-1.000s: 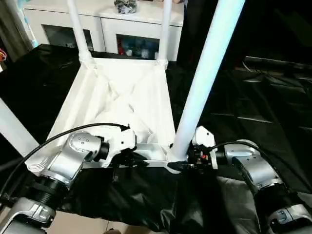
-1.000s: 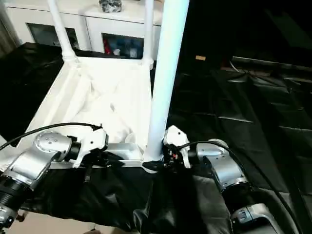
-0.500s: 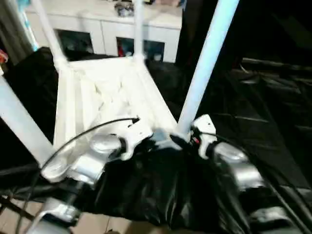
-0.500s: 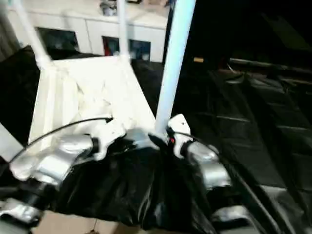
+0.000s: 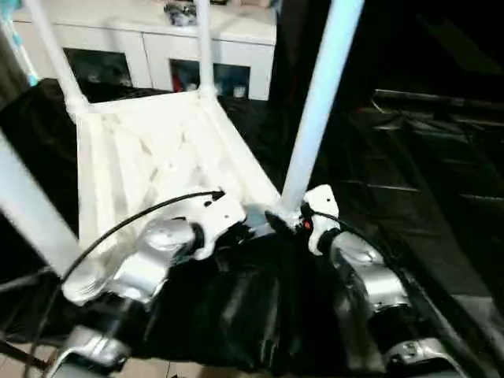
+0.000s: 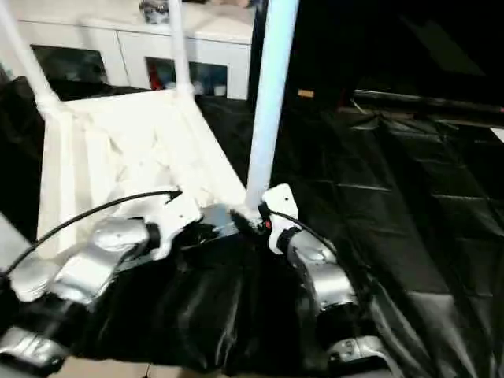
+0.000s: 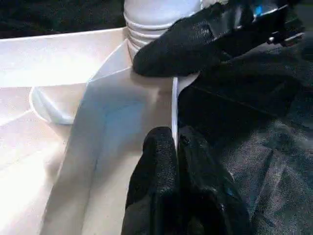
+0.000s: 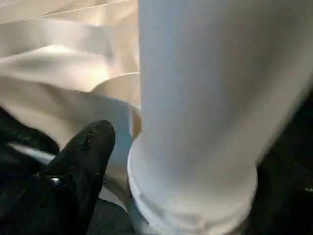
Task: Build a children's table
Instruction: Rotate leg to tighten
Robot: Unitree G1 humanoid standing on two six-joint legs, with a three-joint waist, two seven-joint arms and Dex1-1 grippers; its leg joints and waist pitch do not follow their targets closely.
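Observation:
The children's table lies upside down, its white ribbed tabletop [image 5: 157, 150] on the black sheet. White legs stand in its corners: two at the far end [image 5: 55, 55] [image 5: 203, 47], one at the near left [image 5: 27, 213] and one at the near right [image 5: 319, 102]. My left gripper [image 7: 175, 147] is shut on the tabletop's thin near rim [image 7: 174, 98], close to the near right corner. My right gripper [image 5: 287, 222] sits at the base of the near right leg [image 8: 195, 98], open, with one finger [image 8: 85, 156] a little apart from the leg's collar.
A white cabinet with glass doors [image 5: 150, 55] stands behind the table. A crinkled black sheet [image 5: 409, 181] covers the surface to the right and in front. A black cable [image 5: 134, 224] arcs over my left forearm. Bare floor [image 5: 16, 370] shows at the near left.
The tabletop has swung, its far end going left and its near right corner farther from me. Both grippers went with it. The left stays shut on the rim.

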